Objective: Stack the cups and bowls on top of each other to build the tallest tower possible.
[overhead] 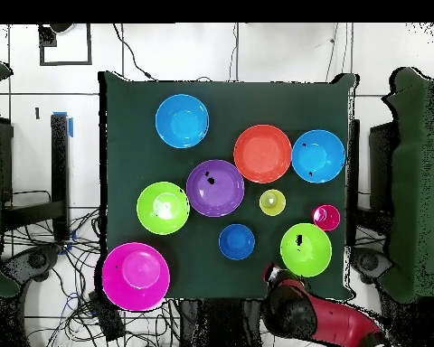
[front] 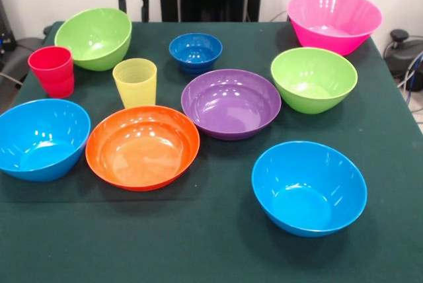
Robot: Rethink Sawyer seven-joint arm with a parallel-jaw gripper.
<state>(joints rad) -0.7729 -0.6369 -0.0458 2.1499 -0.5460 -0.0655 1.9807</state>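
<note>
All bowls and cups stand singly on the green table (front: 211, 250); no tower shows. Far row: lime green bowl (front: 94, 37), small dark blue bowl (front: 195, 51), big pink bowl (front: 334, 20). Middle: red cup (front: 53, 70), yellow cup (front: 135, 82), purple bowl (front: 230, 103), second lime green bowl (front: 313, 79). Near: light blue bowl (front: 41, 137), orange bowl (front: 143, 146), second light blue bowl (front: 308, 186). My gripper (front: 133, 6) hangs at the far edge behind the left lime green bowl, fingers apart and empty. In the overhead view it sits (overhead: 273, 273) beside that bowl (overhead: 306, 249).
The pink bowl overhangs the table's corner (overhead: 135, 276). Cables and black equipment lie on the floor around the table (overhead: 76, 298). Green cloth shows between the near bowls and the table's front edge.
</note>
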